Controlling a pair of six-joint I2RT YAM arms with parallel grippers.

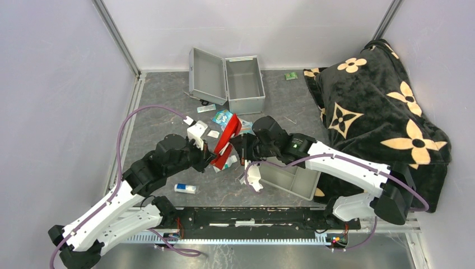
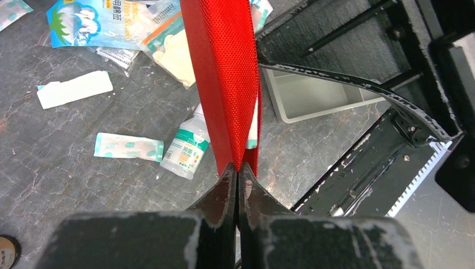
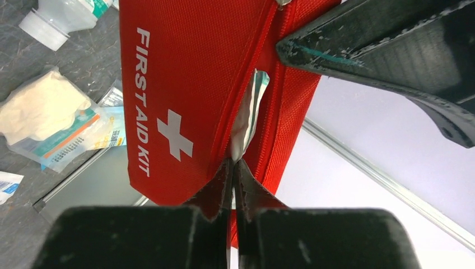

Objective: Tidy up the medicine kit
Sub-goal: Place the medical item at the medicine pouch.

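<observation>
L gripper (image 2: 238, 168) pinched tight on red pouch (image 1: 227, 140), held up over table (image 1: 280, 101), R gripper (image 3: 233, 162) nipping white packet in its zip slit, metal case (image 1: 243, 84) open at far edge: looks like emptying the pouch, next prob tip contents out w/o losing grip.

My left arm (image 1: 112, 207) climbs from the table's near left corner, bends at the elbow and slants right toward the middle. My right arm (image 1: 347, 165) rises at the near right corner, folds at the elbow and runs left. Both wrists meet above the middle, nearly facing each other. My left claw (image 2: 236, 169) is pinched tight on an edge of the pouch (image 3: 179, 84). My right claw (image 3: 232, 163) is pinched on a white packet at its seam.
</observation>
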